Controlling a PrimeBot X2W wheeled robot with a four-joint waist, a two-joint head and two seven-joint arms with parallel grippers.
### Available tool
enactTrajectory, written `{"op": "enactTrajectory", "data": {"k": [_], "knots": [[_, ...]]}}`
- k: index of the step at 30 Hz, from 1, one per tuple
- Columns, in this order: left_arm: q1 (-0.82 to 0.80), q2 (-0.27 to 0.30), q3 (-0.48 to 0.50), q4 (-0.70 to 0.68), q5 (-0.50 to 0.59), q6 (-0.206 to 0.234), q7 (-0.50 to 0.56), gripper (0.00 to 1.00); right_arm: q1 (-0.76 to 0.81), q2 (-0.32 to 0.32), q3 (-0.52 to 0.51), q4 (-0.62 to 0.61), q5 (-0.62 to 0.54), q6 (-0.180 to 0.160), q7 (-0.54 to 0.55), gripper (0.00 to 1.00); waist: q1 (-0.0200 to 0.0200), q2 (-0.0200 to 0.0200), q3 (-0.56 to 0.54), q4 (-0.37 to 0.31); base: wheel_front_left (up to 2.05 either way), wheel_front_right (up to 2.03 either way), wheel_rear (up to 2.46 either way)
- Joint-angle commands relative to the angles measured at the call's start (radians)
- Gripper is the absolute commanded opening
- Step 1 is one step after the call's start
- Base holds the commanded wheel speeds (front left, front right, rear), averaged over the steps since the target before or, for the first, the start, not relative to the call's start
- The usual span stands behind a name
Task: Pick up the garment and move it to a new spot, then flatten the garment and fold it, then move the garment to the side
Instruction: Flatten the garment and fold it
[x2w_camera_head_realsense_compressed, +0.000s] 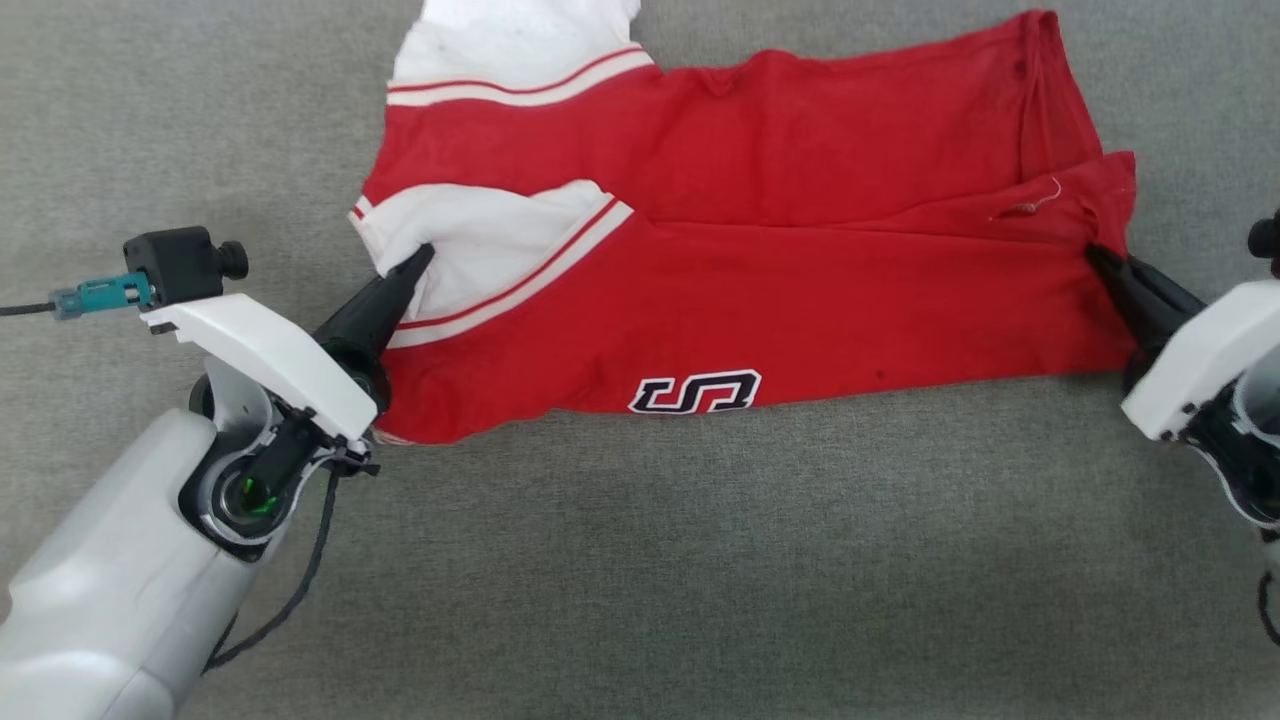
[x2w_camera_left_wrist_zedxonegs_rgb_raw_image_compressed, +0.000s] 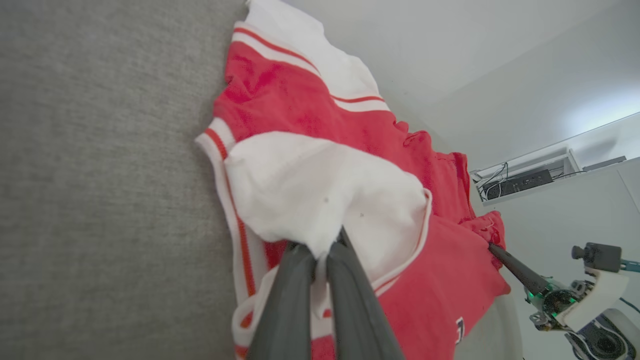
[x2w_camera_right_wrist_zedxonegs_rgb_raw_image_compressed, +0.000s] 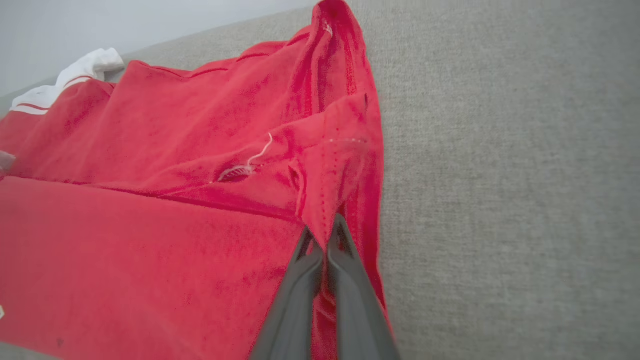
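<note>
Head view. We see the red jersey shirt (x2w_camera_head_realsense_compressed: 760, 230) lying on a grey woven surface (x2w_camera_head_realsense_compressed: 700, 580), folded lengthwise so that its near half lies over its far half. It stretches from left to right between the two arms. The left gripper (x2w_camera_head_realsense_compressed: 428, 250) meets the shirt at a white sleeve (x2w_camera_head_realsense_compressed: 480, 250) with red-and-white striped trim. The right gripper (x2w_camera_head_realsense_compressed: 1095, 255) meets it at the red corner on the opposite end. A second white sleeve (x2w_camera_head_realsense_compressed: 510, 50) lies at the far left and runs past the top edge. Part of a black, white-outlined print (x2w_camera_head_realsense_compressed: 695, 392) shows at the near edge. The left arm's white housing (x2w_camera_head_realsense_compressed: 270, 360) covers the shirt's near-left corner; a black camera (x2w_camera_head_realsense_compressed: 185, 262) with a teal plug (x2w_camera_head_realsense_compressed: 100, 295) sits on that arm, and a dark cable (x2w_camera_head_realsense_compressed: 300, 580) hangs below.

Left wrist view. We find the left fingers (x2w_camera_left_wrist_zedxonegs_rgb_raw_image_compressed: 350, 300) pressed together, pinching white sleeve cloth that drapes over their tips. The right gripper (x2w_camera_left_wrist_zedxonegs_rgb_raw_image_compressed: 492, 246) touches the far red corner. Behind, a white shelf (x2w_camera_left_wrist_zedxonegs_rgb_raw_image_compressed: 525, 175) carries a black device with wires.

Right wrist view. The right fingers (x2w_camera_right_wrist_zedxonegs_rgb_raw_image_compressed: 295, 300) are closed on a raised ridge of the red hem. A loose white thread (x2w_camera_right_wrist_zedxonegs_rgb_raw_image_compressed: 260, 152) lies on the cloth just beyond them.
</note>
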Motion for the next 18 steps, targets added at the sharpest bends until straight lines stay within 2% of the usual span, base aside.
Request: {"op": "enactTrajectory", "data": {"k": [1, 2, 3, 4, 5, 6, 7, 8, 9, 10, 15, 18], "knots": [[-0.019, -0.002, -0.008, 0.041, 0.016, 0.003, 0.0, 0.0, -0.02, 0.01, 0.014, 0.016, 0.001, 0.0, -0.017, 0.0, 0.0, 0.0, 0.016, -0.009, 0.0, 0.0, 0.0], [-0.026, -0.004, -0.015, 0.069, 0.022, 0.003, -0.001, 0.0, -0.028, 0.009, 0.024, 0.027, 0.001, 0.0, -0.023, 0.0, 0.0, 0.0, 0.018, -0.009, 0.0, 0.0, 0.0], [-0.033, -0.006, -0.025, 0.088, 0.029, 0.003, -0.005, 0.11, -0.035, 0.007, 0.033, 0.038, -0.002, 0.0, -0.031, 0.04, 0.0, 0.0, 0.02, -0.01, 0.0, 0.0, 0.0], [-0.036, -0.009, -0.032, 0.104, 0.031, 0.003, -0.009, 0.23, -0.042, 0.004, 0.044, 0.047, -0.006, 0.0, -0.041, 0.18, 0.0, 0.0, 0.02, -0.01, 0.0, 0.0, 0.0], [-0.042, -0.006, -0.042, 0.114, 0.042, 0.003, -0.013, 0.28, -0.048, 0.004, 0.054, 0.054, -0.008, 0.0, -0.052, 0.25, 0.0, 0.0, 0.018, -0.01, 0.0, 0.0, 0.0], [-0.049, -0.002, -0.052, 0.12, 0.053, 0.003, -0.018, 0.35, -0.054, 0.003, 0.061, 0.062, -0.008, 0.0, -0.065, 0.25, 0.0, 0.0, 0.013, -0.01, 0.0, 0.0, 0.0], [-0.057, 0.007, -0.065, 0.127, 0.073, 0.003, -0.023, 0.56, -0.058, 0.001, 0.069, 0.068, -0.007, 0.0, -0.075, 1.0, 0.0, 0.0, 0.007, -0.009, 0.0, 0.0, 0.0], [-0.065, 0.015, -0.079, 0.128, 0.091, 0.003, -0.029, 0.91, -0.06, 0.0, 0.077, 0.072, -0.006, 0.0, -0.086, 1.0, 0.0, 0.0, -0.001, -0.008, 0.0, 0.0, 0.0], [-0.065, 0.015, -0.079, 0.128, 0.091, 0.003, -0.029, 0.91, -0.06, 0.0, 0.077, 0.072, -0.006, 0.0, -0.086, 1.0, 0.0, 0.0, -0.001, -0.008, 0.0, 0.0, 0.0], [-0.072, 0.023, -0.092, 0.125, 0.1, 0.003, -0.036, 1.0, -0.061, -0.002, 0.086, 0.076, -0.005, 0.0, -0.095, 1.0, 0.0, 0.0, -0.01, -0.007, 0.0, 0.0, 0.0], [-0.101, 0.087, -0.15, 0.088, 0.167, 0.002, -0.044, 1.0, -0.03, -0.02, 0.101, 0.081, 0.004, 0.0, -0.146, 1.0, 0.0, 0.0, -0.067, 0.005, 0.0, 0.0, 0.0], [-0.101, 0.136, -0.192, 0.043, 0.19, 0.002, 0.003, 1.0, -0.009, -0.025, 0.101, 0.074, 0.005, 0.0, -0.172, 1.0, 0.0, 0.0, -0.099, 0.006, 0.0, 0.0, 0.0]]}}
